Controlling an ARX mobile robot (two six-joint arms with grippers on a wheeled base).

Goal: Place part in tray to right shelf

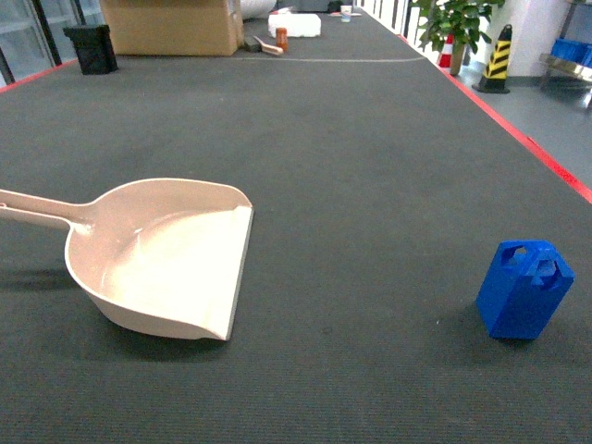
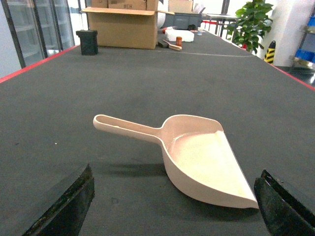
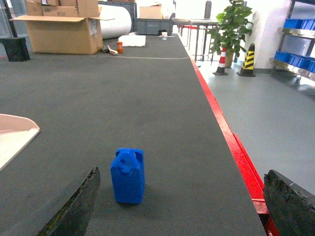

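The tray point(image 1: 166, 259), a pale beige-pink dustpan-shaped scoop, lies on the dark mat at the left, handle pointing left and flat lip facing right. The part point(image 1: 524, 289), a small bright-blue block with a pierced angular top, stands upright on the mat at the right, well apart from the tray. In the left wrist view the tray point(image 2: 202, 157) lies ahead of my open left gripper point(image 2: 172, 211), whose fingers hold nothing. The right wrist view has the part point(image 3: 128, 176) standing just ahead of my open right gripper point(image 3: 182, 206), nearer its left finger. Neither gripper appears in the head view. The right shelf is partly in view.
A red border point(image 1: 536, 148) marks the mat's right edge, with floor beyond. At the far end stand a cardboard box point(image 1: 171, 26), a black bin point(image 1: 91, 48), a white box point(image 1: 296, 24) and small items. A potted plant point(image 1: 458, 28) and striped cone point(image 1: 497, 60) stand off the table.
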